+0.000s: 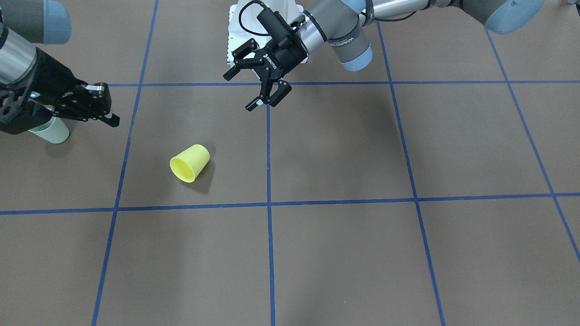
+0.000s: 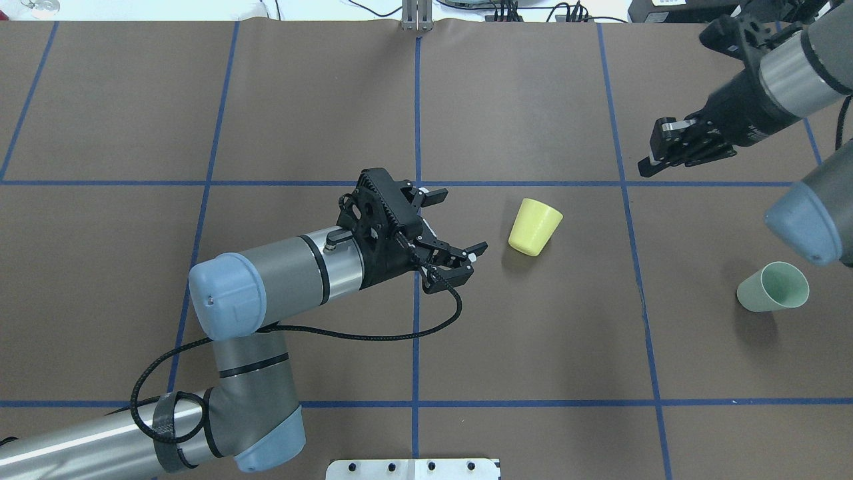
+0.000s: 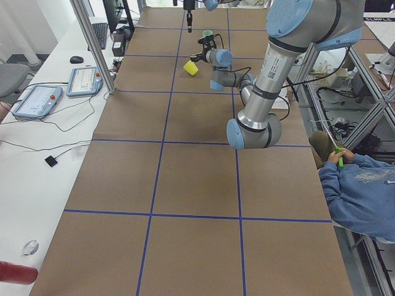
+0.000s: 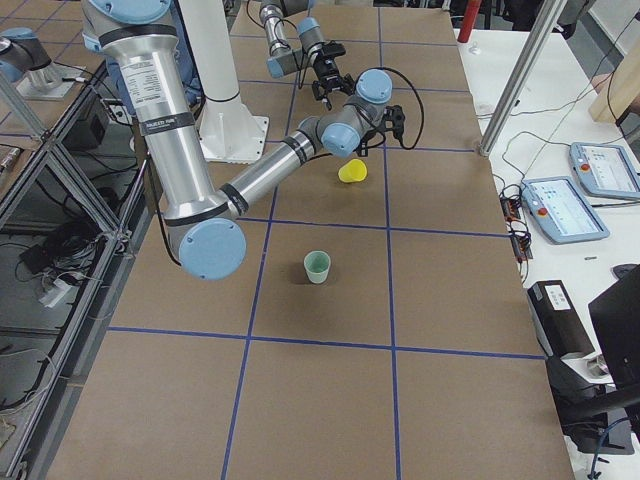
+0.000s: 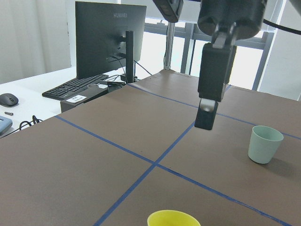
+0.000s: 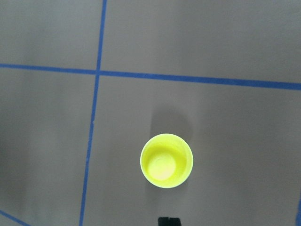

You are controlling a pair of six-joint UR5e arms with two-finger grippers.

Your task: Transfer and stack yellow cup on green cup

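The yellow cup (image 2: 534, 227) lies on its side on the brown table near its middle; it also shows in the front view (image 1: 190, 162) and from its open end in the right wrist view (image 6: 166, 160). The green cup (image 2: 773, 287) stands upright at the robot's right, apart from it, and also shows in the left wrist view (image 5: 265, 143). My left gripper (image 2: 460, 221) is open and empty, level with the yellow cup and a short way to its left. My right gripper (image 2: 650, 157) is shut and empty, held high over the table between the two cups.
Blue tape lines split the table into squares. The white robot base plate (image 2: 413, 469) sits at the near edge. A side desk with a monitor and keyboard (image 5: 77, 87) and teach pendants (image 4: 560, 205) runs along the far edge. An operator (image 3: 361, 191) sits at the robot's side.
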